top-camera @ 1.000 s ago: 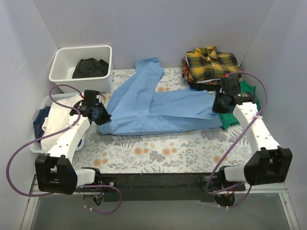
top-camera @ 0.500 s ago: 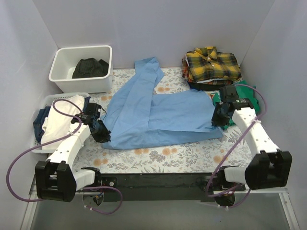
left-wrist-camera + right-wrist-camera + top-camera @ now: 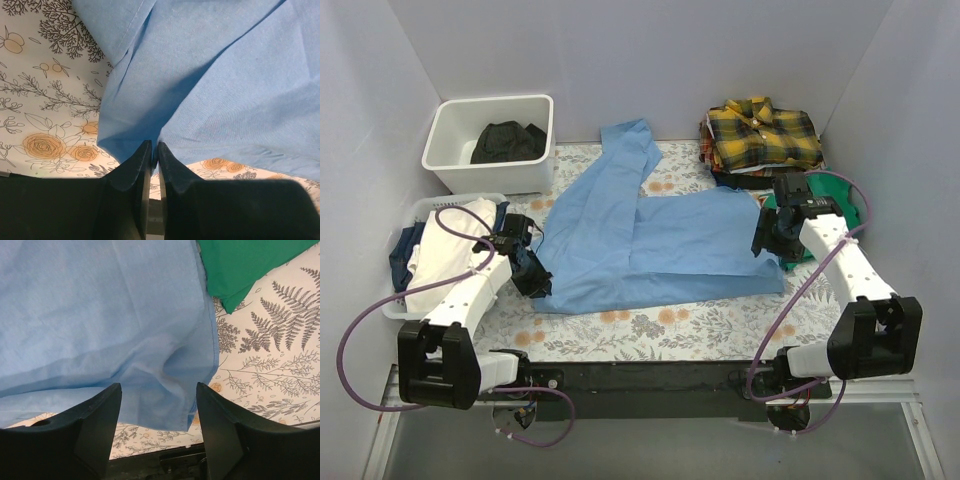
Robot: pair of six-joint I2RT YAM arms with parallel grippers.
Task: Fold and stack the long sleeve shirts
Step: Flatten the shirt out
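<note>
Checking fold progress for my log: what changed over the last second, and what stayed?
Both arms drew the light blue shirt toward their bases. The left gripper is shut on its near left corner; the right gripper now stands open over the right corner, seemingly released. Plaid shirt, green T-shirt and white bin stayed put.

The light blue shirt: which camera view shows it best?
The top external view: the whole light blue shirt lies spread on the table. The left wrist view shows only one corner, the right wrist view only an edge beside green cloth.
</note>
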